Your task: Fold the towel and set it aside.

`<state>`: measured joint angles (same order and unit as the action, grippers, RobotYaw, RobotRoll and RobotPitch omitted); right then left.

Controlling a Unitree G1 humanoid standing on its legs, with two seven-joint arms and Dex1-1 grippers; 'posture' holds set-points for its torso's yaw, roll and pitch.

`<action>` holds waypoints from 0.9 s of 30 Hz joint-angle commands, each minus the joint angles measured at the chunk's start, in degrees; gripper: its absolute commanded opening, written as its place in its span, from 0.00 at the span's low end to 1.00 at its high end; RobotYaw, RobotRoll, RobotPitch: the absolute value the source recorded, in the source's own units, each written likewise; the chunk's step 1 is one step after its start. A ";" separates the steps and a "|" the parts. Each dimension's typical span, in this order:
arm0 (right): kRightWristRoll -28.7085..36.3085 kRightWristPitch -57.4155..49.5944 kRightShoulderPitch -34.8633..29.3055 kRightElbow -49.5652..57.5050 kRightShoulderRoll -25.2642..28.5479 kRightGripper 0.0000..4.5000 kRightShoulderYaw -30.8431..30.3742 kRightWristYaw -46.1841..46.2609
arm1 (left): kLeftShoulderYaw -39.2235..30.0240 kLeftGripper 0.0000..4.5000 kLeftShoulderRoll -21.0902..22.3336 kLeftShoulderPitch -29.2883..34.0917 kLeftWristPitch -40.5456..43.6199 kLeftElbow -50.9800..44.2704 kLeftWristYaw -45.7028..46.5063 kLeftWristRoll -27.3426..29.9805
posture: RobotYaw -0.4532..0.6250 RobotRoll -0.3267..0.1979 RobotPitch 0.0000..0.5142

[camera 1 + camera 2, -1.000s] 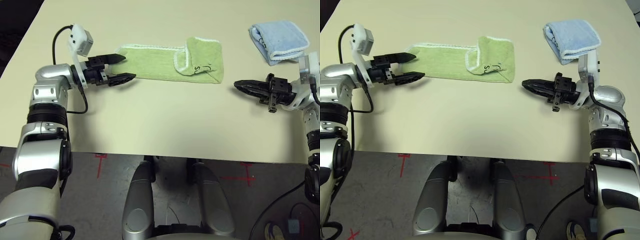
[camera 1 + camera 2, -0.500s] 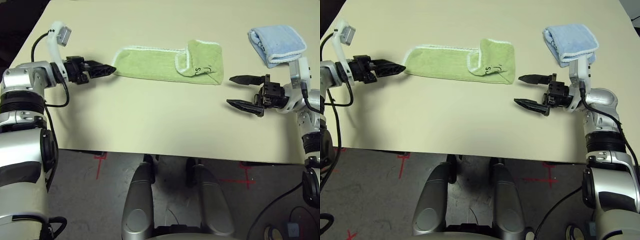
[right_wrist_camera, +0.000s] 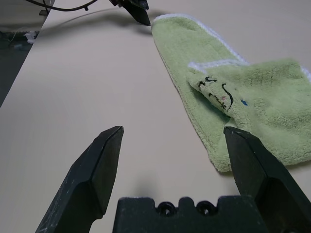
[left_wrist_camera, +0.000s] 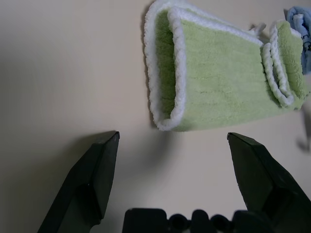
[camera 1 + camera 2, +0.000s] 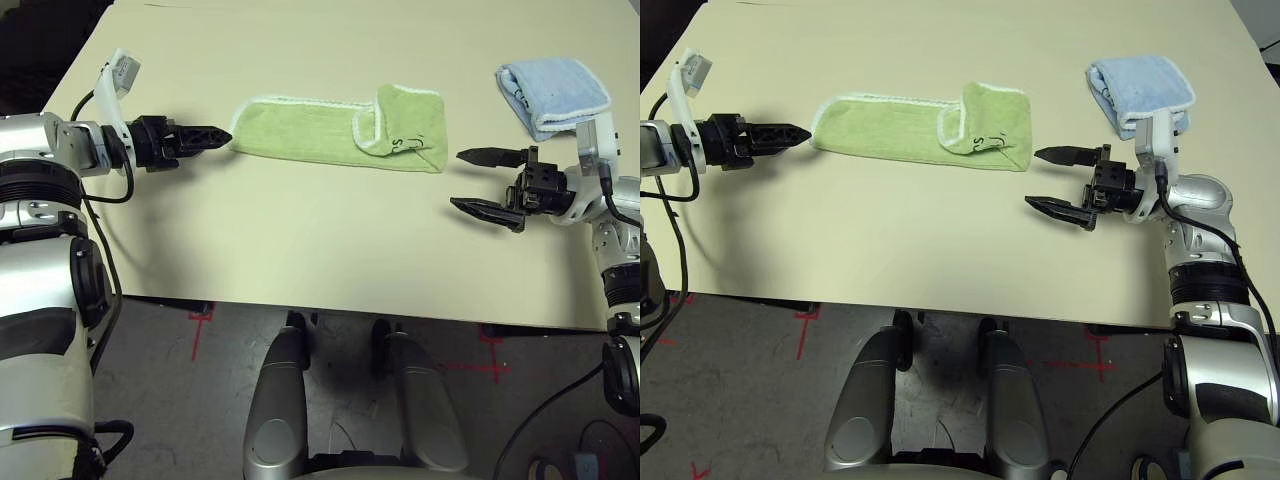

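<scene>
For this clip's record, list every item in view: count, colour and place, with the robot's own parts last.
Green towel: one, light green with white edging, lying as a long strip mid-table, its right end folded back over itself with a dark printed mark showing.
Blue towel: one, light blue, folded, at the far right of the table.
Table: one, cream top, bearing both towels.
Floor marks: red tape crosses on the grey floor below the table's near edge.
Left gripper: one, black, open, pointing at the green towel's left end, just short of it.
Right gripper: one, black, open, off the green towel's right end, holding nothing.
Forearms: two, silver, with black cables.
</scene>
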<state>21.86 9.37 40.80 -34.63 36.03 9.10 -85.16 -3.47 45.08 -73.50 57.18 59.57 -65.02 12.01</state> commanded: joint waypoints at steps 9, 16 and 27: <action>-0.76 0.44 0.03 0.42 0.45 0.99 -1.23 0.47 | -2.37 1.00 -4.61 0.95 1.35 0.53 1.96 2.59 | 0.51 0.62 0.54; -0.62 0.10 -0.27 1.20 0.63 0.99 -1.57 0.89 | -5.65 1.00 -7.01 0.26 0.61 1.64 6.63 3.70 | 0.51 0.62 0.55; -0.50 -0.24 -0.69 2.01 0.61 1.00 -1.78 1.85 | -7.45 0.69 -8.17 0.37 -3.08 2.97 12.93 3.16 | 0.50 0.62 0.56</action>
<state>21.36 9.27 41.24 -33.62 36.03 7.50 -83.20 -10.90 37.00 -73.54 53.85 61.00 -53.08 15.73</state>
